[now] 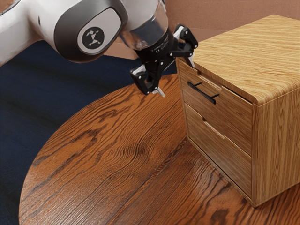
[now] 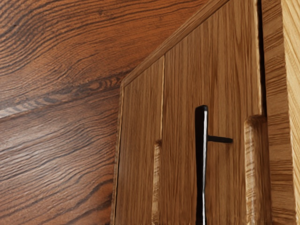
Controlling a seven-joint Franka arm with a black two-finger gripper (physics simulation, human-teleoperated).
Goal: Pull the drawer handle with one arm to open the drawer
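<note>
While the round wooden table [image 1: 108,159] took up most of the scene, a light wood cabinet [image 1: 253,51] stood on it at the exterior view's right. Its top drawer [image 1: 225,110] sat above the lower drawer [image 1: 220,150], fronts about level. The gripper [image 1: 176,76] hovered just off the top drawer's upper corner, fingers spread wide, grasping nothing. The black handle [image 1: 202,92] lay on the top drawer's front, near the gripper, untouched.

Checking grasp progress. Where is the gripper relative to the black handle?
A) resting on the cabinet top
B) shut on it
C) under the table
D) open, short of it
D: the gripper is open, with a clear gap between it and the handle.
</note>
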